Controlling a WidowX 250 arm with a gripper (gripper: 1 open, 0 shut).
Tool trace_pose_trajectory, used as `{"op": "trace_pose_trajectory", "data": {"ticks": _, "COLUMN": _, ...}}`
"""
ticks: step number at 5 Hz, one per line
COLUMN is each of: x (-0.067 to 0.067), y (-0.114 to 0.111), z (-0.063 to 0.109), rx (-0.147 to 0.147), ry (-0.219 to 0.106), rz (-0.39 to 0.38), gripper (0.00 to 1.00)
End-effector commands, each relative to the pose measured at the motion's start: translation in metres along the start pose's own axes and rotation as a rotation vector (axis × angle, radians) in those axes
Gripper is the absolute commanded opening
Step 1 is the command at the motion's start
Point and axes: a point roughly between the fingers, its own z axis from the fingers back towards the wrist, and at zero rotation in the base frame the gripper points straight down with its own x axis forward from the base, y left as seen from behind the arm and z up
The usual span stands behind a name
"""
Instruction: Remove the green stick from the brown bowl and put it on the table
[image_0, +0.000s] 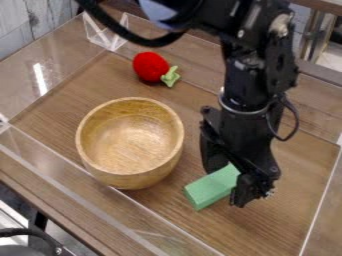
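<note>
Green stick (213, 187) lies flat on my counter (310, 160), just beside the brown bowl (130, 141). My gripper (235, 190) hangs over it, spread wide, holding nothing.
</note>
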Motion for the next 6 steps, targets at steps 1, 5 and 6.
{"op": "trace_pose_trajectory", "data": {"ticks": 1, "x": 0.011, "y": -0.006, "z": 0.013, "rx": 0.002, "ry": -0.044, "rz": -0.053, "gripper": 1.0}}
{"op": "trace_pose_trajectory", "data": {"ticks": 5, "x": 0.014, "y": 0.023, "z": 0.011, "rx": 0.011, "ry": -0.036, "rz": -0.085, "gripper": 1.0}}
{"op": "trace_pose_trajectory", "data": {"ticks": 6, "x": 0.01, "y": 0.028, "z": 0.02, "rx": 0.016, "ry": -0.04, "rz": -0.055, "gripper": 1.0}}
